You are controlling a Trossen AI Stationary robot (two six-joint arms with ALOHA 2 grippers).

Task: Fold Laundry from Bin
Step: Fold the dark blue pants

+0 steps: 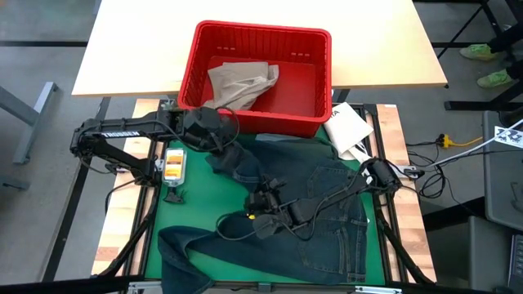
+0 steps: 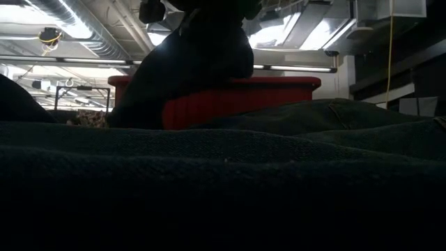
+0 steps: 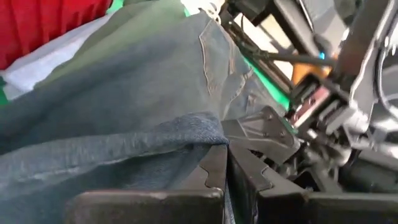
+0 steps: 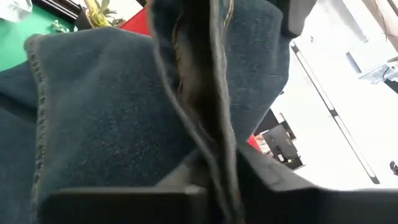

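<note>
A: Two pincers, both clamped on the same garment. The left pincer (image 3: 227, 163) has its fingers closed together with a hemmed edge of the dark blue denim jeans (image 1: 327, 216) pinched between them; in the left wrist view the cloth drapes away from the tips.

B: And the right one?

A: The right pincer (image 1: 263, 204) is closed down on a fold of the jeans too. In the right wrist view a thick ridge of denim runs straight out from between its fingers, which stand only as far apart as the cloth's thickness.

B: Where do the jeans lie?

A: Spread over the green mat (image 1: 200, 196) on the bench (image 1: 114, 220), mostly under and beyond the right pincer, one leg trailing off toward the near edge. From the low view a dark bunch of cloth hangs raised in front of the bin (image 2: 237, 101).

B: The bin itself?

A: The red bin (image 1: 257, 75) sits just behind the left pincer, well past the right one. Inside it lie the tan khaki trousers (image 1: 241, 84), crumpled toward the left pincer's side. A white packet (image 1: 347, 126) rests beside the bin's corner, on the right arm's side.
</note>
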